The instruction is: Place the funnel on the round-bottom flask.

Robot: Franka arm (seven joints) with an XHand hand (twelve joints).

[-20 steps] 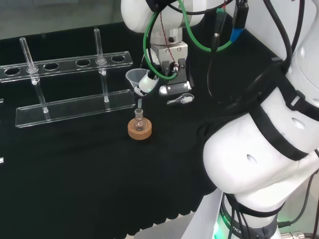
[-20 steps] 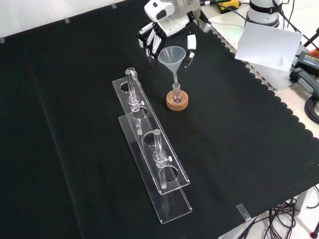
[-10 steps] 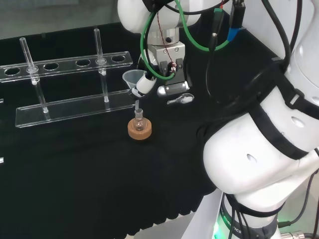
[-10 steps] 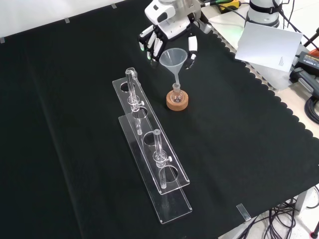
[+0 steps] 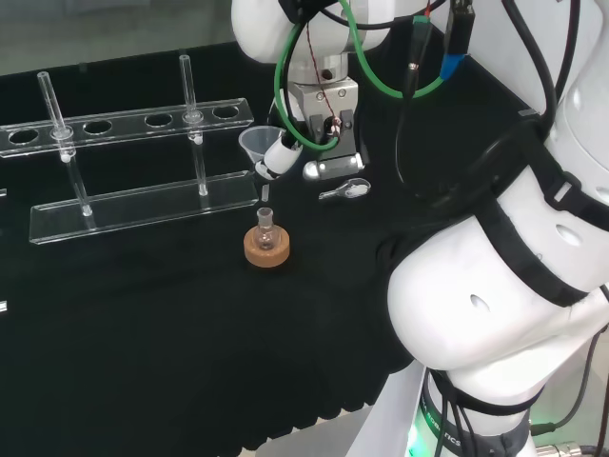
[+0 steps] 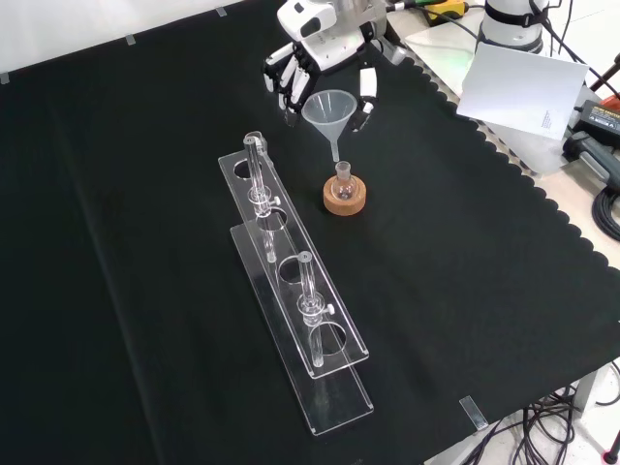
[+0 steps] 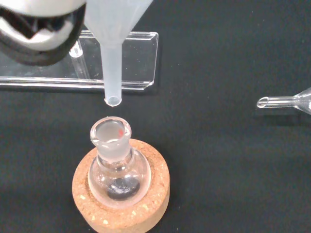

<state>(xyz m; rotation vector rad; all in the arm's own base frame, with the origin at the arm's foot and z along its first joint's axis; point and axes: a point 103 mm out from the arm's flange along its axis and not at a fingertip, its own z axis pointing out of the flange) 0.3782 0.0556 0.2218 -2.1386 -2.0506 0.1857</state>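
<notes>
Wrist view gives you the clearest read: the funnel [image 7: 112,43] stem tip hangs just above the mouth of the round-bottom flask [image 7: 118,170], not yet inside it, and the cone is cut off by the frame. From the front, your hand [image 6: 315,60] has fingers curled round the funnel's rim. The flask sits in its cork ring [image 6: 345,198] on the desk [image 6: 465,291], its glass hard to make out against the black cloth.

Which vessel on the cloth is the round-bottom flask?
Find the long clear test-tube rack in the front view; to its right stands a cork ring. The round-bottom flask sits in that ring, the only vessel on a stand, below the funnel held by the hand.
</notes>
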